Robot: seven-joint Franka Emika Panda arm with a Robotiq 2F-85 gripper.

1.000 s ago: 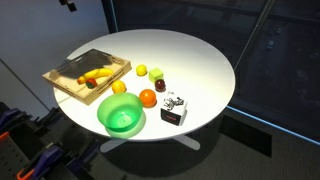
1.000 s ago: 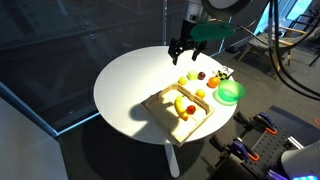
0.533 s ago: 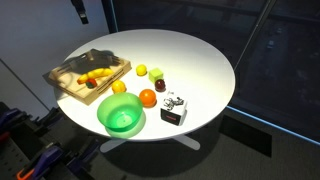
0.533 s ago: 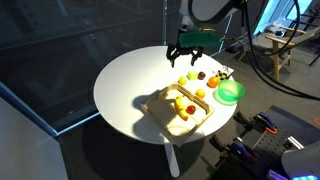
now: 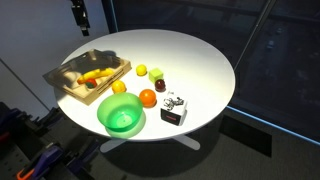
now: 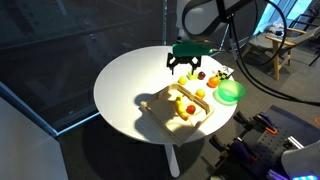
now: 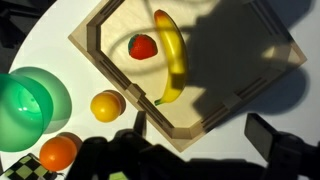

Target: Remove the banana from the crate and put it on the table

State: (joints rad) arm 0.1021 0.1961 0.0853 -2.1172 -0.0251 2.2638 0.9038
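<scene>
The banana (image 7: 172, 55) lies in the light-wood crate (image 7: 120, 80) beside a small red fruit (image 7: 143, 47). Both exterior views show the banana (image 5: 97, 75) (image 6: 181, 103) in the crate (image 5: 65, 88) (image 6: 160, 115) at the edge of the round white table (image 5: 190, 60) (image 6: 125, 85). My gripper (image 7: 200, 128) is open and empty. It hangs high by the crate's far side, apart from the banana. In both exterior views the gripper (image 5: 78, 15) (image 6: 185, 62) is above the table near the crate's far side.
A green bowl (image 5: 120, 117) (image 7: 30, 100), a yellow lemon-like ball (image 5: 119, 87) (image 7: 107, 105) and an orange (image 5: 148, 97) (image 7: 58, 152) sit next to the crate. A small yellow fruit, a yellow-green cube (image 5: 148, 71), a dark fruit (image 5: 160, 86) and a black-and-white cube (image 5: 173, 108) lie mid-table.
My gripper has come down and moved closer to the crate. The banana and the other things have not moved.
</scene>
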